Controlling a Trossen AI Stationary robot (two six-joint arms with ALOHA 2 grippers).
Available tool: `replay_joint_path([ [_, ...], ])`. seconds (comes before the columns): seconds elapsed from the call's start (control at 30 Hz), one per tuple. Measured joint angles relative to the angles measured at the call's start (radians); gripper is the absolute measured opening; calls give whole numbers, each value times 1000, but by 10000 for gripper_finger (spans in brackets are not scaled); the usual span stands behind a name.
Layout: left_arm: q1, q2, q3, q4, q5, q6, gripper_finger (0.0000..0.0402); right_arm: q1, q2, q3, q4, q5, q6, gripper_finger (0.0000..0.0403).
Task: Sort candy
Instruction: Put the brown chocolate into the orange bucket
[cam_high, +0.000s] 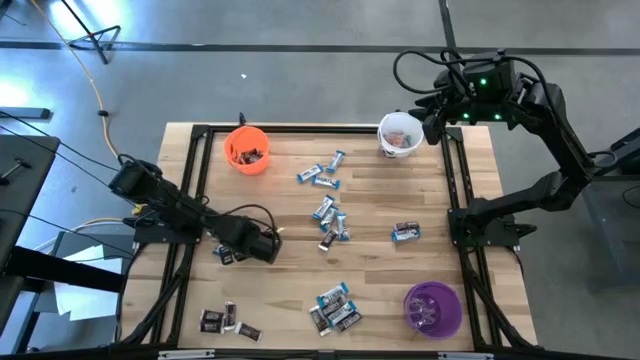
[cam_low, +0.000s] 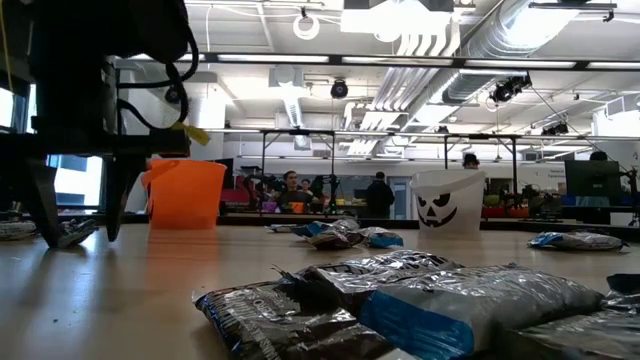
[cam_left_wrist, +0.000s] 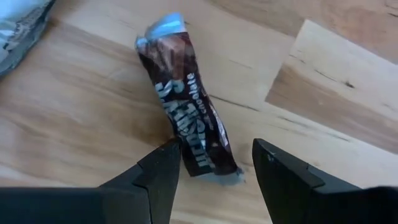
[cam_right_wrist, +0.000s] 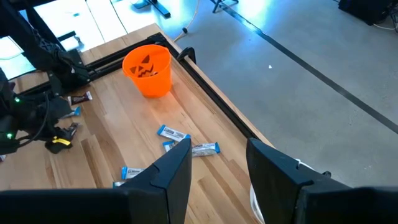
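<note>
Dark brown candy (cam_left_wrist: 193, 127) lies flat on the table (cam_high: 380, 195) at about 8 o'clock, its end between the left gripper (cam_left_wrist: 214, 171) fingers, jaws apart, not clamped. Other candies (cam_high: 330, 222) sit scattered mid-table w/ 3 cups around. Right gripper (cam_right_wrist: 217, 162) hangs at 1 o'clock over the white cup (cam_high: 400, 135), jaws open, empty.

**Wrapped candy lying in scattered groups on the bench**

A dark brown chocolate bar (cam_left_wrist: 189, 127) with a light blue end lies flat on the wood near the bench's left edge. Three blue-and-white pieces (cam_high: 322, 172) lie near the far edge, between the cups there. A cluster of blue-and-white and dark pieces (cam_high: 330, 223) sits at the bench's middle, and a single blue-and-dark piece (cam_high: 405, 232) lies apart toward the right edge. Another heap (cam_high: 335, 307) rests by the near edge. Four dark wrapped pieces (cam_high: 228, 322) lie in the near left corner. Some dark pieces (cam_high: 247, 154) are inside the orange cup (cam_high: 236, 137).
</note>
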Motion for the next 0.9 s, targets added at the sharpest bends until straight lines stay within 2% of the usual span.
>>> replay_joint_path([
  [0.27,18,8,3,-49,1,3,177,0,0,0,0,0,0,149],
  [0.67,18,7,2,-94,16,32,61,0,0,0,0,0,0,149],
  [0.9,18,3,13,-75,-5,105,43,0,0,0,0,0,0,149],
])
